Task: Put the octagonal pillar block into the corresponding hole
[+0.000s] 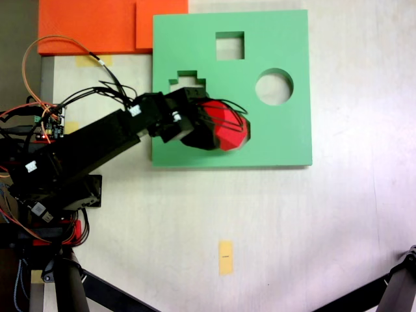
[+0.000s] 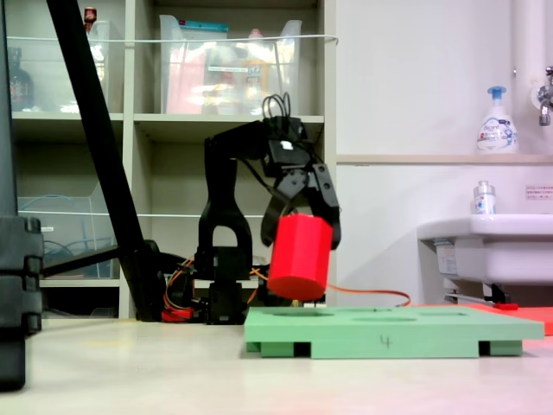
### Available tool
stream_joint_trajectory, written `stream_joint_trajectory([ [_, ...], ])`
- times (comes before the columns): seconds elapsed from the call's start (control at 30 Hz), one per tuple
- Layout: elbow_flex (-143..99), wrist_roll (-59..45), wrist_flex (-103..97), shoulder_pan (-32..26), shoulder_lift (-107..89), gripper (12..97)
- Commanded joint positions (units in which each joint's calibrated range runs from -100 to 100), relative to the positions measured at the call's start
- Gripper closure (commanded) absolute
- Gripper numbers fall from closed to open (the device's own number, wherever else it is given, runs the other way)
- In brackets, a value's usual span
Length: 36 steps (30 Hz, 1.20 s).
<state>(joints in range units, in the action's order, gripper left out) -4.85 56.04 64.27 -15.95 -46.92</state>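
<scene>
A: Where's the octagonal pillar block?
B: Clamped tilted in the hand, just above the green board.
A: The corresponding hole?
B: Hidden beneath block and hand.

One fixed view looks straight down on tabletop; other sits low at tabletop level, side-on. Both share green board and arm.
</scene>
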Motion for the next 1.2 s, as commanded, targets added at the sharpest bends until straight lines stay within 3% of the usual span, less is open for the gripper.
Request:
stream_joint_trajectory([
  [0.0,1.4,0.0,0.2,-0.6,-4.6,63.6],
  [0.67,-1.5,1.5,-1.0,-2.9,-0.8,64.5],
  [1.17,-1.5,1.2,-4.0,-0.1,5.3,64.0],
])
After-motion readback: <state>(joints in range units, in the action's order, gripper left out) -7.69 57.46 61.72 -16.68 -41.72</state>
